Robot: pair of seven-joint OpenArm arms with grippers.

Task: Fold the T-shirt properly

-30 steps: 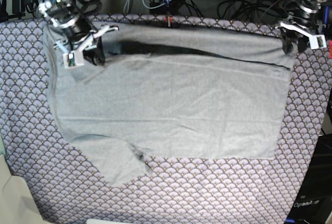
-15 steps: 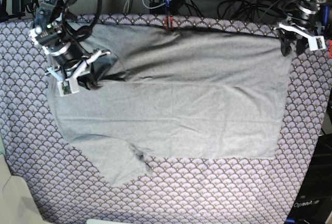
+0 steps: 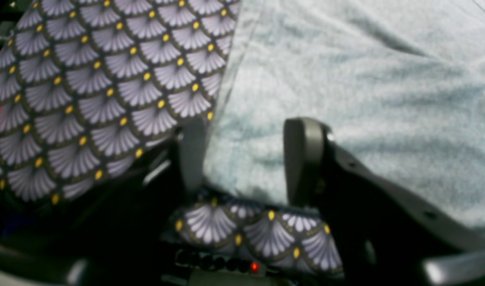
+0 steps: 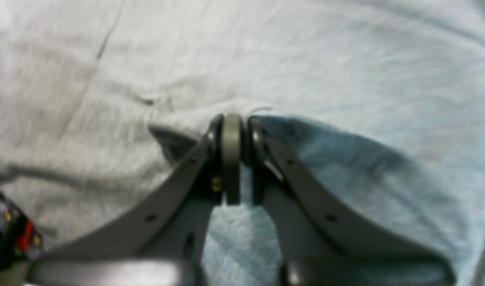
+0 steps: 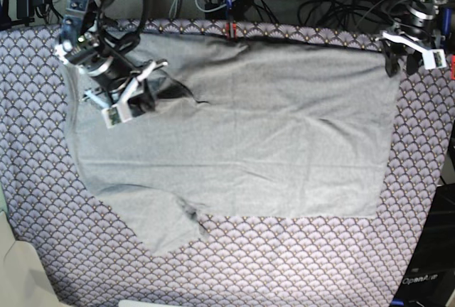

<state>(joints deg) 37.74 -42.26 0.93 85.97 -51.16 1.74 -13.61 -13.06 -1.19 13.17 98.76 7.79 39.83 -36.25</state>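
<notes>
Lying mostly flat on the patterned cloth [image 5: 284,264], the grey T-shirt [image 5: 270,143] bunches at ten o'clock, pinched by the right gripper [image 4: 232,119]; left gripper [image 3: 246,159] gapes wide at its two o'clock corner

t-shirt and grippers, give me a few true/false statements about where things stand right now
1. The right gripper is shut on a pinch of the T-shirt. True.
2. The left gripper is clamped shut. False: its jaws stand apart, at the shirt's corner.
3. The T-shirt lies on a scallop-patterned cloth. True.
4. The shirt is already folded into a small square. False: it is spread wide, one sleeve sticking out.
</notes>
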